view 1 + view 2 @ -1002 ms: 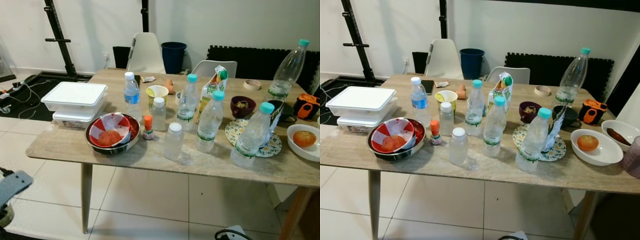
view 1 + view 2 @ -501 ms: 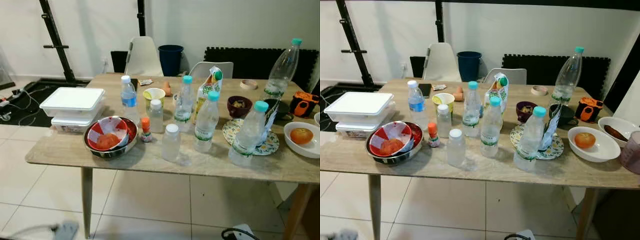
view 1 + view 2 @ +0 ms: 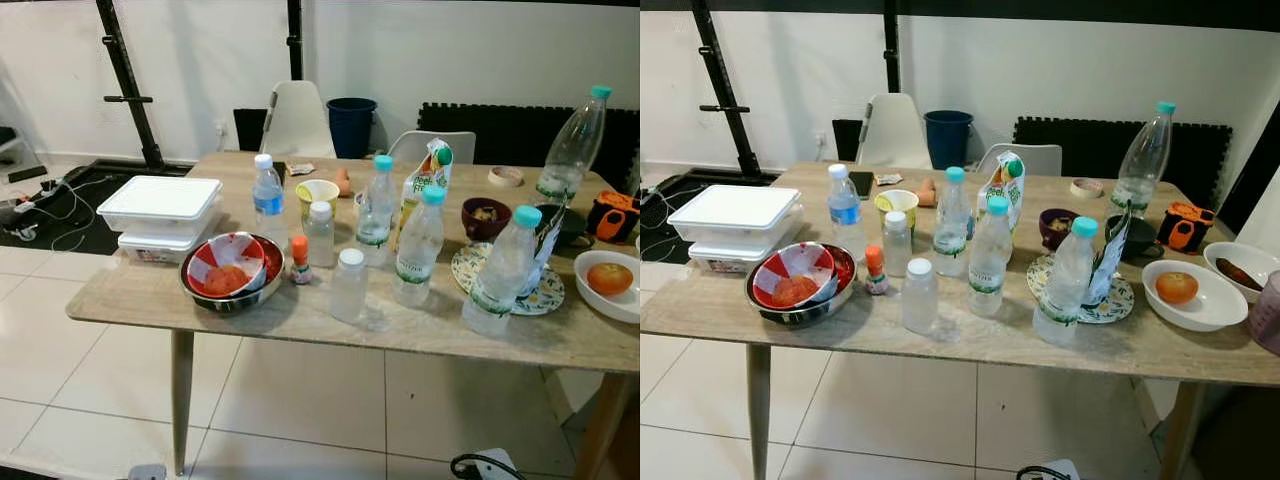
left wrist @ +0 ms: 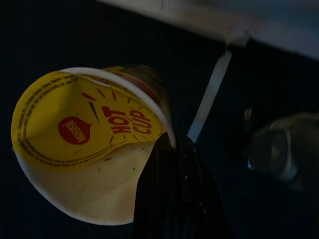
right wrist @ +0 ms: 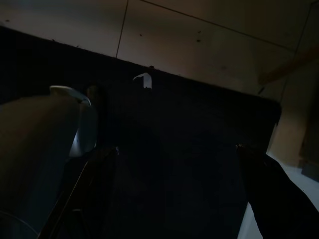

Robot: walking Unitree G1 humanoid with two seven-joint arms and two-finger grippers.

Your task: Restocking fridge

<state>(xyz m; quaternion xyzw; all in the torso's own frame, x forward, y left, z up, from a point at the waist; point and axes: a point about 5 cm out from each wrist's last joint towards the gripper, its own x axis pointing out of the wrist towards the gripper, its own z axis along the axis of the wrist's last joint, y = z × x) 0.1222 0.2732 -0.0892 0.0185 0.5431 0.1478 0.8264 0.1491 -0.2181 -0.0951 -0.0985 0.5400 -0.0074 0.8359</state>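
A wooden table [image 3: 150, 300] carries several water bottles, among them a blue-labelled one [image 3: 265, 190], a white-capped one [image 3: 347, 287] near the front and a tall one [image 3: 570, 150] at the far right. A juice carton [image 3: 425, 180] stands behind them. A steel bowl [image 3: 232, 275] holds red food. In the dark left wrist view, my left gripper [image 4: 172, 144] is shut on the rim of a yellow Hot Cup noodle cup [image 4: 79, 139]. My right gripper [image 5: 177, 149] hangs open in the shade, its fingers [image 5: 94, 184] wide apart.
Stacked white lidded boxes [image 3: 160, 210] sit at the table's left end. At the right are a patterned plate [image 3: 545, 290], a white dish with an orange fruit [image 3: 607, 280] and a dark bowl [image 3: 485, 213]. White chairs [image 3: 298, 120] and a blue bin [image 3: 352, 120] stand behind. Tiled floor [image 3: 300, 400] lies in front.
The camera has shifted, so the table sits a little differently in the picture. The grey arm part at the lower left a second ago has moved to the bottom edge, where a bit of it still shows. Nothing on the table has moved.
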